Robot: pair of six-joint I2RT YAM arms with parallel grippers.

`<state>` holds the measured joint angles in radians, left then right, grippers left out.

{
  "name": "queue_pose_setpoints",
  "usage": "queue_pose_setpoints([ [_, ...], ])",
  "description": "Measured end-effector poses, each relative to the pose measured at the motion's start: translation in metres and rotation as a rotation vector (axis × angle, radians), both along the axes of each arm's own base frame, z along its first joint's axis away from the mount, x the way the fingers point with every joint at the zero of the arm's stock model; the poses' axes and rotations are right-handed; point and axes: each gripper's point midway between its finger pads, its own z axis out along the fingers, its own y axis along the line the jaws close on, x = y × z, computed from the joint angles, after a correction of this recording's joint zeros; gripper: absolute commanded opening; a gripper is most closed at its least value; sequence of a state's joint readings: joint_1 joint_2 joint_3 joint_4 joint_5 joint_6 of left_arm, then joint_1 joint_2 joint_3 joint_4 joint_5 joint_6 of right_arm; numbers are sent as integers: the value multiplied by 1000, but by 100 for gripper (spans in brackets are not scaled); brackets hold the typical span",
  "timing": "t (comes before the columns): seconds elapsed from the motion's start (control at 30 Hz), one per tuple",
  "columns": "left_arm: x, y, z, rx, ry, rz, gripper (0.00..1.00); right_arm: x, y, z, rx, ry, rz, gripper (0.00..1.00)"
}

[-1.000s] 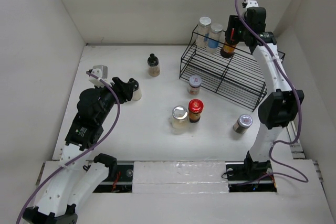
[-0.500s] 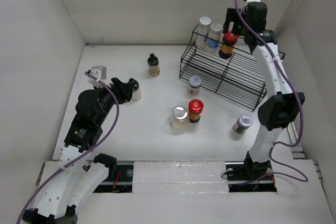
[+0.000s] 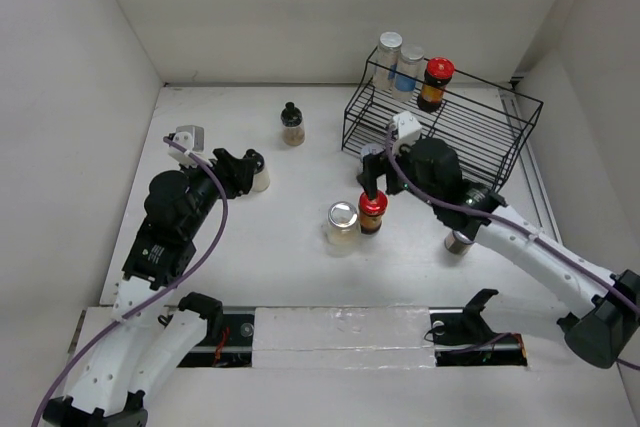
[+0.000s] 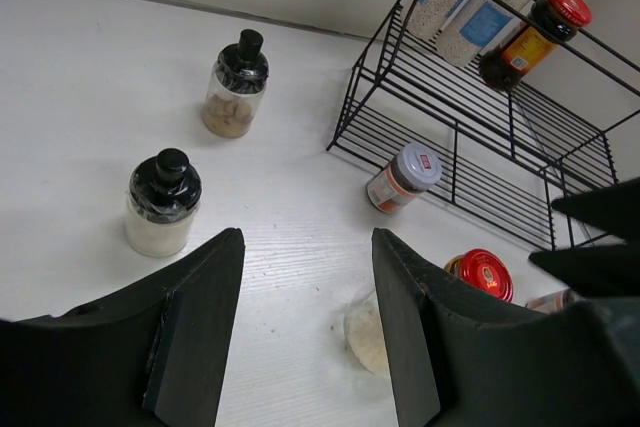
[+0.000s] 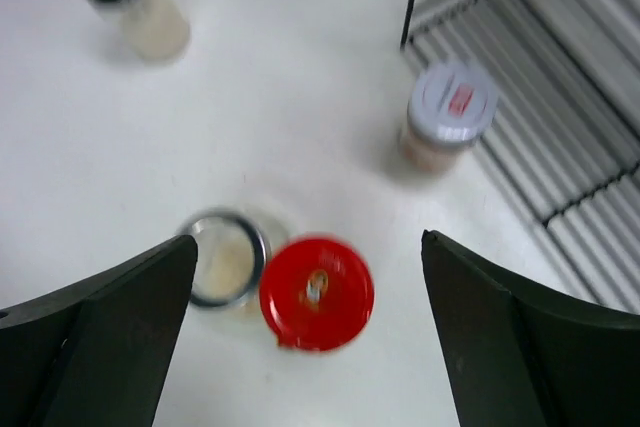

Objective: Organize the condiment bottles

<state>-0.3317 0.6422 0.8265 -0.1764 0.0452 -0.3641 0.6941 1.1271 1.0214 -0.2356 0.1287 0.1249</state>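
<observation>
The top tier of the black wire rack (image 3: 470, 142) holds a silver-capped jar (image 3: 387, 47), a blue-labelled jar (image 3: 408, 63) and a dark red-capped bottle (image 3: 434, 83). On the table stand a second dark red-capped bottle (image 3: 372, 213), touching a clear silver-capped jar (image 3: 342, 225), a white-capped jar (image 3: 371, 157), a silver-capped jar (image 3: 459, 240) and two black-capped jars (image 3: 292, 124) (image 3: 258, 172). My right gripper (image 3: 369, 185) is open, hovering over the red cap (image 5: 317, 292), which lies between its fingers. My left gripper (image 3: 236, 171) is open and empty beside the nearer black-capped jar (image 4: 163, 205).
The rack's lower tier (image 5: 560, 97) carries nothing, and the white-capped jar (image 5: 448, 117) stands just in front of it. White walls enclose the table on three sides. My right forearm (image 3: 520, 242) stretches over the table and partly covers the silver-capped jar.
My right gripper has let go of the red-capped bottle on the rack's top tier and swung down and left to hover over the red-capped bottle on the table. The left arm has not moved.
</observation>
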Motion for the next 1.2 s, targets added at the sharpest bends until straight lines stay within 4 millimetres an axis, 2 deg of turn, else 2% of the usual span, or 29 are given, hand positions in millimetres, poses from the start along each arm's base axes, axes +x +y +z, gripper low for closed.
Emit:
queue_pose_setpoints([
  [0.03, 0, 0, 0, 0, 0, -1, 50, -9, -1, -19, -33, 48, 9, 99],
  [0.13, 0, -1, -1, 0, 3, -4, 50, -27, -6, -55, -92, 149, 10, 99],
  [0.27, 1, -2, -2, 1, 7, -7, 50, -35, -11, -77, -126, 215, -10, 99],
  [0.37, 1, -2, -3, 3, 11, -7, 50, -33, -7, -91, -144, 256, -11, 99],
  [0.47, 1, -2, -3, 2, 10, -7, 50, -32, -3, -115, -191, 311, -10, 99],
  [0.53, 1, -2, -2, 2, 9, -7, 50, -31, -2, -128, -220, 339, -19, 95],
  [0.63, 1, -2, -2, 2, 9, -7, 50, -28, -4, -137, -242, 351, -44, 81],
  [0.67, 1, -2, -2, 2, 9, -7, 50, -28, -5, -137, -239, 353, -53, 67],
  [0.73, 1, -2, -2, 2, 9, -7, 50, -24, -6, -135, -234, 341, -77, 57],
  [0.93, 1, -2, -2, 2, 9, -6, 50, -24, -15, -131, -237, 333, -118, 43],
  [1.0, 1, -2, -2, 2, 9, -8, 50, -27, -20, -116, -227, 309, -117, 43],
  [1.07, 1, -2, -2, 2, 9, -8, 50, -27, -23, -89, -213, 267, -114, 43],
  [1.13, 1, -2, -2, 2, 9, -8, 50, -19, -24, -43, -149, 187, -120, 43],
  [1.2, 1, -2, -2, 2, 9, -9, 50, -6, -28, 12, -58, 79, -141, 45],
])
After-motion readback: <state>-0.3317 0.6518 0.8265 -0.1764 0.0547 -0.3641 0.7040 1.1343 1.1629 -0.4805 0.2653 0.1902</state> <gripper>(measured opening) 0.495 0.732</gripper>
